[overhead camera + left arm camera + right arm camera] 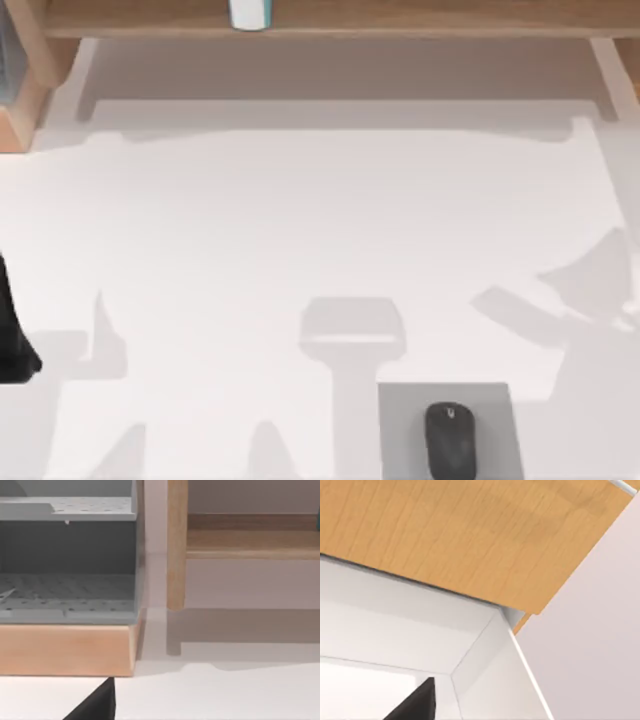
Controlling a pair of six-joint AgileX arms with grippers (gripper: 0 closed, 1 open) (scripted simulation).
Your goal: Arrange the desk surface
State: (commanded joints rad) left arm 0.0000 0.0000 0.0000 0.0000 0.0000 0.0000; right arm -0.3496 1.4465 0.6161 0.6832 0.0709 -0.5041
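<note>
The desk surface is a broad white tabletop with nothing on its middle. A black mouse lies on a small grey pad at the front edge, right of centre. A dark part of my left arm shows at the table's left edge. In the left wrist view a black corner of my left gripper hangs over the white top. A black corner of my right gripper appears in the right wrist view, facing an open white box beneath a wooden top.
A light-wood shelf board runs along the back, with a white and teal cup on it. At the back left stand a grey perforated organiser on a wooden base and a wooden post.
</note>
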